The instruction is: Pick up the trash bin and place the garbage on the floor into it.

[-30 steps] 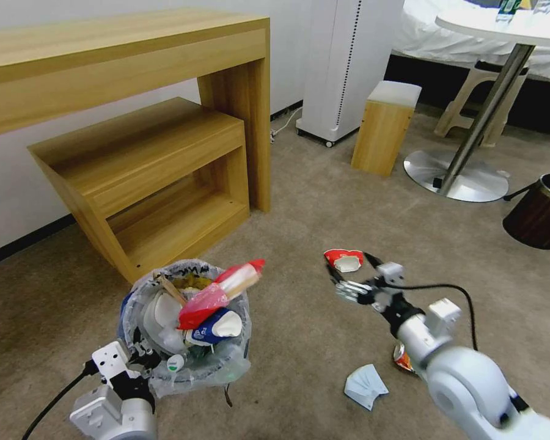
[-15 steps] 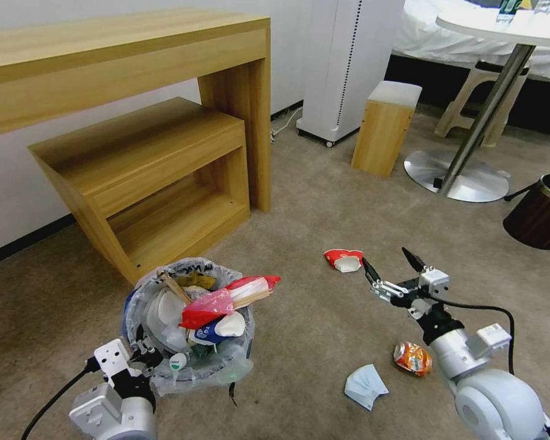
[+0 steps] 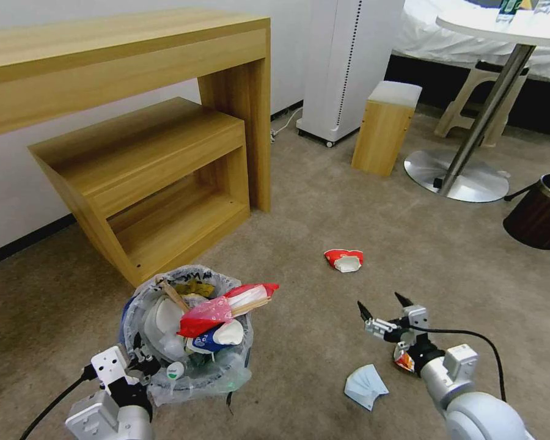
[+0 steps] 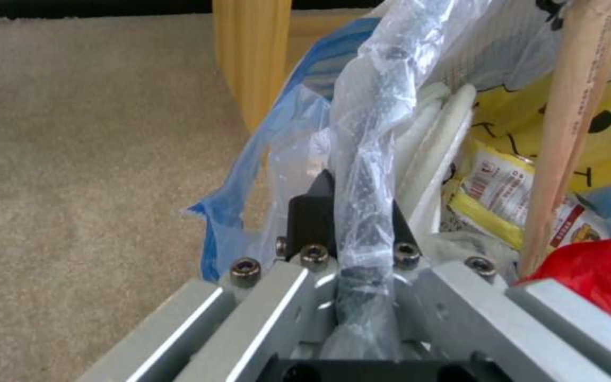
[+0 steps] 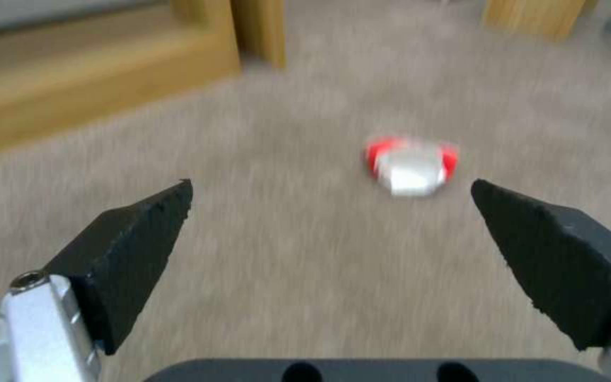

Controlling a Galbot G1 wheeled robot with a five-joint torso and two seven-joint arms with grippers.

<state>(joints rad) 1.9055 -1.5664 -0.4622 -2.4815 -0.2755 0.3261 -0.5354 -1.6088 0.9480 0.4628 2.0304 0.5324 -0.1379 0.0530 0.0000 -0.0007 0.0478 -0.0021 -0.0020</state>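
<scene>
**Right arm pulling back, empty, from the red-white cup**

I am drawing the right gripper (image 3: 384, 311) nearer, jaws spread wide on nothing; a moment ago it was hovering beside the red-white paper cup (image 3: 344, 260), now lying farther ahead on the carpet (image 3: 299, 201). That pickup is pending. My left gripper (image 4: 351, 212) is pinching the bagged rim of the trash bin (image 3: 186, 333), near left.

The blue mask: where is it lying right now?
In the head view the blue mask lies on the beige carpet at lower right, just left of the right gripper arm and the orange drink can.
</scene>
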